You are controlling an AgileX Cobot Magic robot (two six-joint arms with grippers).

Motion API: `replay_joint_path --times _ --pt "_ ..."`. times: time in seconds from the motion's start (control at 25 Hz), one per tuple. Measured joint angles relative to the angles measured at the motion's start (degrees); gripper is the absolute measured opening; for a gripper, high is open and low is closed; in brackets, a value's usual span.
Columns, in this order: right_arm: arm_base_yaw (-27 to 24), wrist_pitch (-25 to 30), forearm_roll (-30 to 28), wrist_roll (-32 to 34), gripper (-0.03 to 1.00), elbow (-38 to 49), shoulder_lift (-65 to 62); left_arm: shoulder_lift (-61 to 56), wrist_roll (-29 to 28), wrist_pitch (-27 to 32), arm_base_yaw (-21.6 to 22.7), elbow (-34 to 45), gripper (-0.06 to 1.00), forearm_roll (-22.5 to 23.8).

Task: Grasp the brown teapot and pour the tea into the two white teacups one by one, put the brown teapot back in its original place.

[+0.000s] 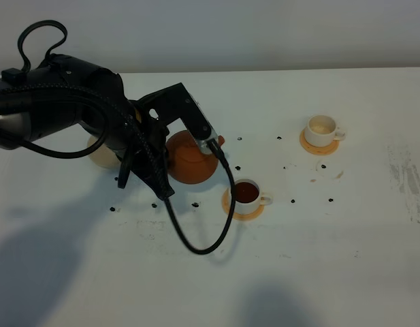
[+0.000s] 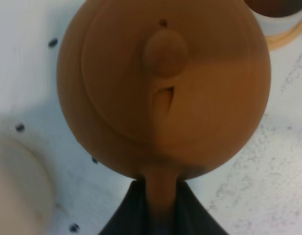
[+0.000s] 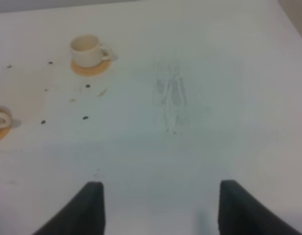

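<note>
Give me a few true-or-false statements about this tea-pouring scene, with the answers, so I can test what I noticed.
1. The near teacup holds reddish-brown tea. True.
2. The far teacup is full of dark tea too. False: its inside looks pale, with no dark tea showing.
3. The left gripper is closed on the handle of the brown teapot. True.
4. The brown teapot is standing on the cream plate. False: the plate lies off to one side of it, and the teapot is between the plate and the near teacup.
5. The right gripper is clamped on a cup. False: it is open over bare table and holds nothing.
</note>
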Motion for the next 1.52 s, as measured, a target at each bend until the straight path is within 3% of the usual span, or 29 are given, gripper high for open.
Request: replay_joint_path --times 0.36,1.04,1.32,1.52 --pt "0.0 -0.1 0.3 0.0 0.49 0.0 0.0 4.8 -10.0 0.7 0.0 0.0 0.08 -0.5" --pt "0.0 -0.1 0.4 0.0 0.49 0.0 0.0 6.9 -11.0 -1.9 0.0 -0.3 0.08 -2.8" --pt "0.0 -0.1 0.4 0.0 0.49 0.0 0.0 6.9 -10.9 -1.6 0.0 -9.6 0.08 -0.3" --pt "0.0 -0.1 0.4 0.0 0.49 0.0 0.0 11.9 -6.8 1.1 -0.2 -21.1 0.08 0.6"
